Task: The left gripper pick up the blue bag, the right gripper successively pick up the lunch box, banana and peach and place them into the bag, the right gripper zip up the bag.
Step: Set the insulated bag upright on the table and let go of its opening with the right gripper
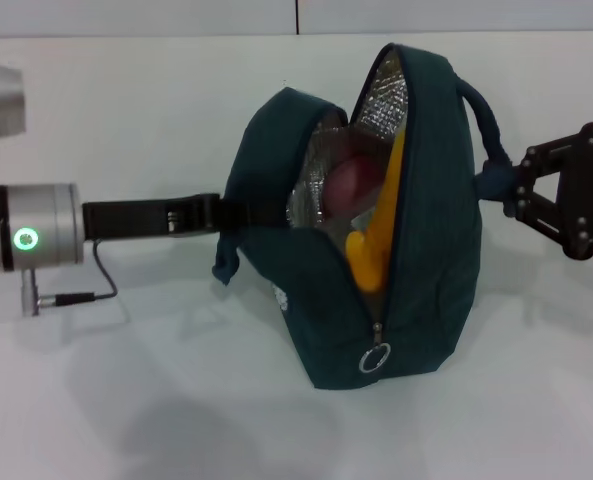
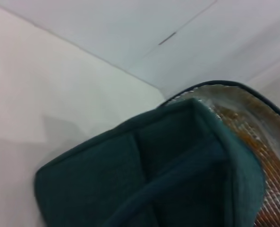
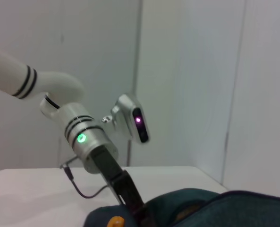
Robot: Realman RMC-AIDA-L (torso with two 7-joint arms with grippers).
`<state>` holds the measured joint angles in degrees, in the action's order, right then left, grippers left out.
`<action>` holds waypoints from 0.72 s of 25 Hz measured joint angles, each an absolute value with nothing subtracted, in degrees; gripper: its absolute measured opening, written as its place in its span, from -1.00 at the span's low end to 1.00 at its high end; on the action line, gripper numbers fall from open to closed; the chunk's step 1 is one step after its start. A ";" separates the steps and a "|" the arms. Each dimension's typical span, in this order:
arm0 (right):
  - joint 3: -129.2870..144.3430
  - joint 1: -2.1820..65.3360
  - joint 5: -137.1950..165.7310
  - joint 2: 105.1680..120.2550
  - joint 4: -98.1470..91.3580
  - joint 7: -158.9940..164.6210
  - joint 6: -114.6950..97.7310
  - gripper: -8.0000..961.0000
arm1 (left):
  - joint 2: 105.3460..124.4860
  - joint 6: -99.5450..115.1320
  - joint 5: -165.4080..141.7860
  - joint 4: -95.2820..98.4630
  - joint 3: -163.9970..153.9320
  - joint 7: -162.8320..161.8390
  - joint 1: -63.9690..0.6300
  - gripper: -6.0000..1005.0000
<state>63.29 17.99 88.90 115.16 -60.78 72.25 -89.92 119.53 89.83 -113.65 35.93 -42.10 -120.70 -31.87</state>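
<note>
Upright on white worktop: blue bag, unzipped, banana and peach inside. Left gripper clamped on bag's strap; right gripper at far handle, grip unclear.

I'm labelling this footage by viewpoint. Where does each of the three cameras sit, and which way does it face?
Head view: on the robot's head, looking forward and down at the dark blue fabric bag on the white table; left end effector at its left side, right end effector at its handle.
Left wrist view: on the left wrist, close against the bag's outside; no end effector shows.
Right wrist view: on the right wrist, facing across the bag toward the left arm.
Shared: the bag shows in all three.
</note>
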 joint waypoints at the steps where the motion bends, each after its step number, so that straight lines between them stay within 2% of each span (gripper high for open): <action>1: 63.28 18.01 88.90 115.16 -60.66 72.18 -90.17 -0.77 | 119.56 89.87 -113.47 35.92 -42.10 -120.41 -31.26 -0.90; 18: 60.80 18.64 87.89 115.23 -55.89 72.51 -89.90 -0.61 | 119.69 90.18 -108.88 31.63 -42.10 -120.33 -30.95 -0.90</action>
